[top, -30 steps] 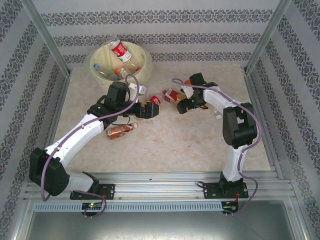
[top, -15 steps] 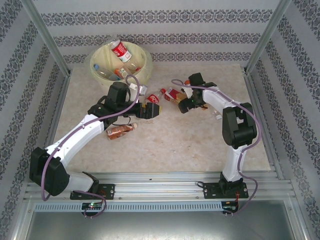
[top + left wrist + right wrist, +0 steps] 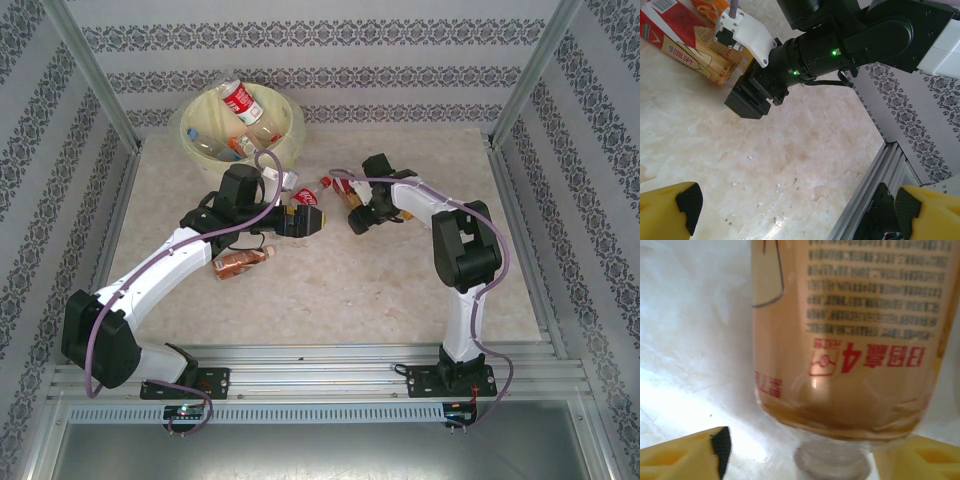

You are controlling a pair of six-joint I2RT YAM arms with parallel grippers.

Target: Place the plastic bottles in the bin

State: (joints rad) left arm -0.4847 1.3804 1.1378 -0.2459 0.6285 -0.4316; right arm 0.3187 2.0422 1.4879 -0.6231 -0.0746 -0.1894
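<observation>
The cream bin with its pale yellow liner stands at the far left and holds several plastic bottles, one red-labelled. A tan-labelled bottle lies on the table. My right gripper straddles its neck end, open, with a gap at the left finger. A red-labelled bottle lies just beyond my left gripper, which is wide open over bare table. A brown bottle lies under the left arm. The left wrist view also catches the tan-labelled bottle.
Patterned walls and aluminium posts box in the marble-look table. A metal rail runs along the near edge. The two grippers face each other only a short way apart at mid-table, and the right gripper's black body shows in the left wrist view.
My right arm has swung left and its gripper has slid onto the tan-labelled bottle, jaws narrowing round it. The left arm has barely moved.
</observation>
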